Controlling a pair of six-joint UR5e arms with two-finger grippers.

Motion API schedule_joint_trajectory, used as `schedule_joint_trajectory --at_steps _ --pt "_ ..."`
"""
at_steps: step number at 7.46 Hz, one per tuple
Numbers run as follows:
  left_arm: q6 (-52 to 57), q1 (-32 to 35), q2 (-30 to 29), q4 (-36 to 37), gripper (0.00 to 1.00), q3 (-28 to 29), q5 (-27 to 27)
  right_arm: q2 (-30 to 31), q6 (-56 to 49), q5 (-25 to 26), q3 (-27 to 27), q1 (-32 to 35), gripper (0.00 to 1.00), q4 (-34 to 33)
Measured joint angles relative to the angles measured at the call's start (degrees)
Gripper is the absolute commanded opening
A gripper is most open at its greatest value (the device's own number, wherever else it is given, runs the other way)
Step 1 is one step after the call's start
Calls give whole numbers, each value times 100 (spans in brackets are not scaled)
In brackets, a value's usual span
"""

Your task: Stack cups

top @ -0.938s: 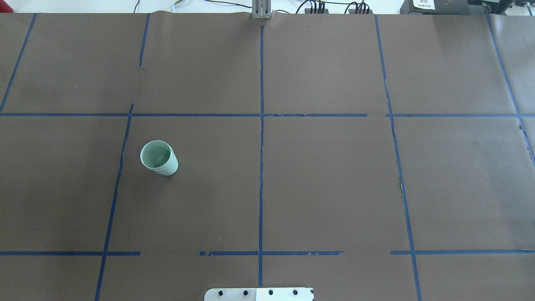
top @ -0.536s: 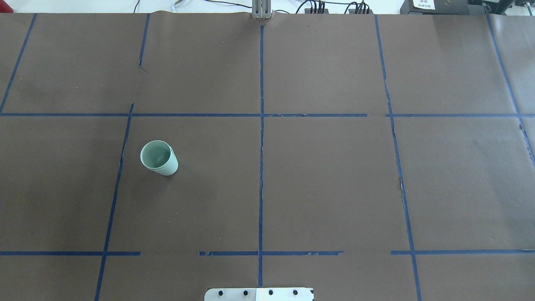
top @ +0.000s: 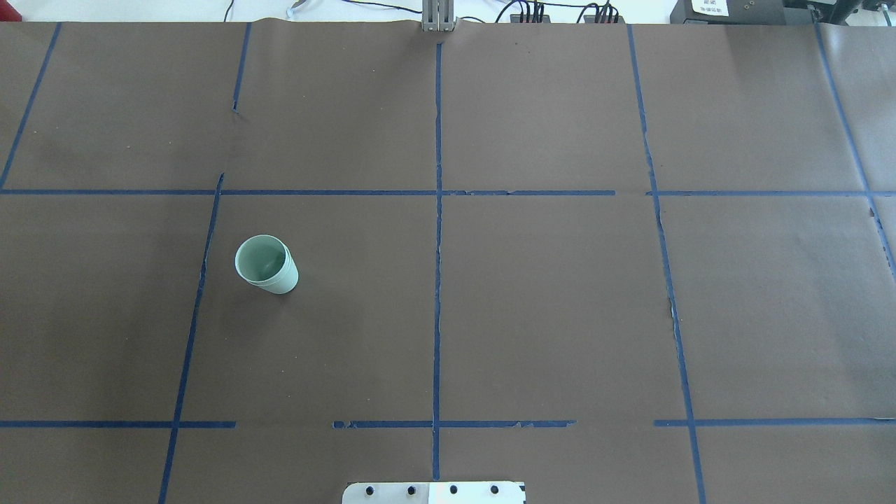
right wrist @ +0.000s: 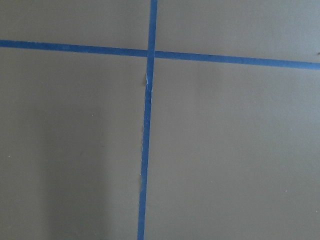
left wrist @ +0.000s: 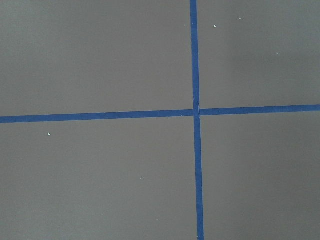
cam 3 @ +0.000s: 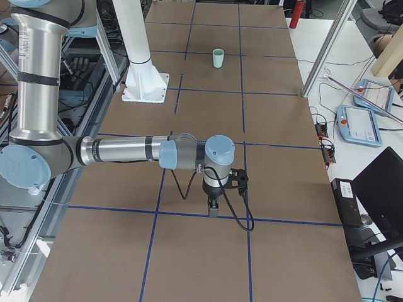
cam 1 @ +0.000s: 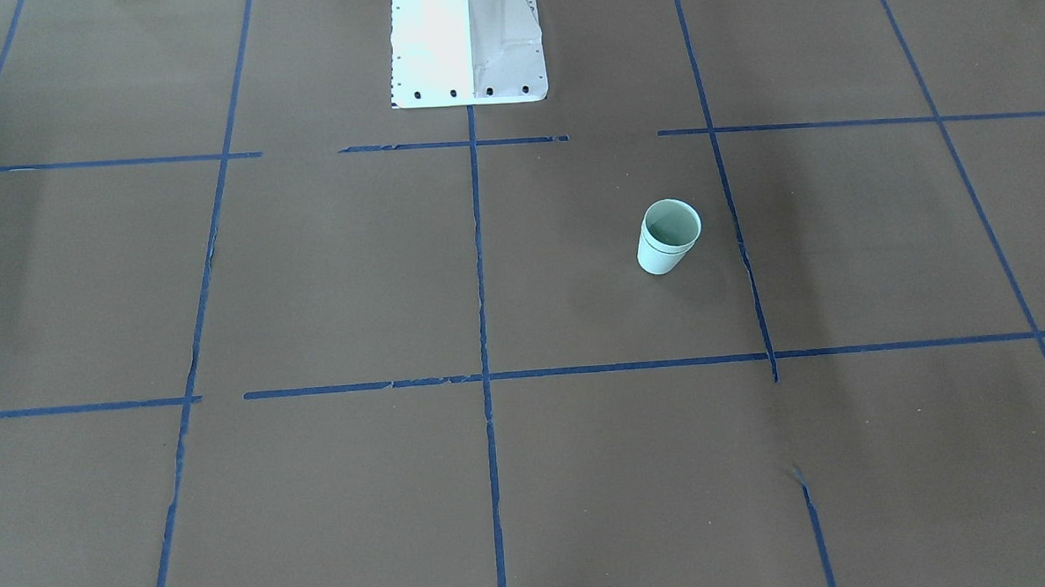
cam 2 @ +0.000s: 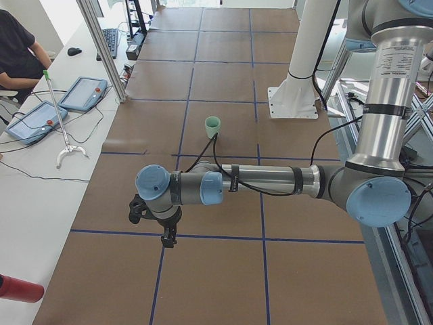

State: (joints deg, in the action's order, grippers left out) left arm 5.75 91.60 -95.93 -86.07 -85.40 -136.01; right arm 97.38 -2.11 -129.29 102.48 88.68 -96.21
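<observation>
The two pale mint-green cups (top: 266, 264) stand upright as one nested stack on the brown paper, left of the middle tape line. A double rim line shows in the front-facing view (cam 1: 668, 237). The stack also shows far off in the left view (cam 2: 212, 126) and the right view (cam 3: 218, 58). My left gripper (cam 2: 166, 240) points down over the table's left end, far from the cups; I cannot tell if it is open. My right gripper (cam 3: 213, 212) points down over the right end; I cannot tell its state. Both wrist views show only paper and blue tape.
The robot's white base plate (top: 434, 492) sits at the near table edge. Blue tape lines (top: 437, 210) grid the paper. Tablets (cam 2: 81, 95) and a grabber stick lie on the side bench, with a seated person. An aluminium post (cam 3: 327, 44) stands at the far edge.
</observation>
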Motion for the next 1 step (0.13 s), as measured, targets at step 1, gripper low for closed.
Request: schedule_joint_trajectory --at_steps 1 --pt "-2 3 -2 -4 100 -22 9 0 0 0 0 0 100 1"
